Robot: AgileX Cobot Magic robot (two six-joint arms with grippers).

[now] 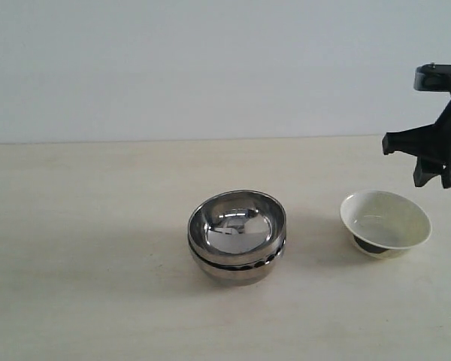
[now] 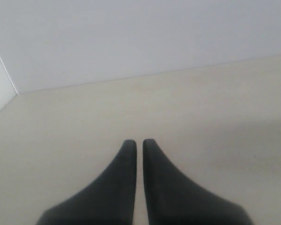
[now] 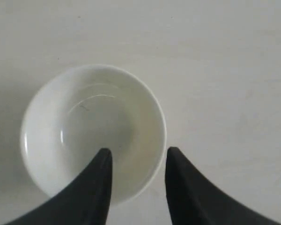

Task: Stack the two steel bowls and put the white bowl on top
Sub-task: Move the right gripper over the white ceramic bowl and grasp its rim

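The two steel bowls (image 1: 237, 235) sit nested one in the other at the table's middle, the ribbed one underneath. To their right stands the white bowl (image 1: 385, 222), tilted a little, with its dark underside showing. My right gripper (image 3: 138, 153) hovers open above the white bowl (image 3: 91, 131), one finger over its inside and the other outside its rim, holding nothing. In the exterior view the right gripper (image 1: 436, 162) hangs above and behind that bowl at the right edge. My left gripper (image 2: 139, 142) is shut on nothing over bare table, out of the exterior view.
The pale wooden table (image 1: 98, 248) runs back to a plain light wall (image 1: 210, 68). A white panel edge (image 2: 0, 89) shows beside the table in the left wrist view.
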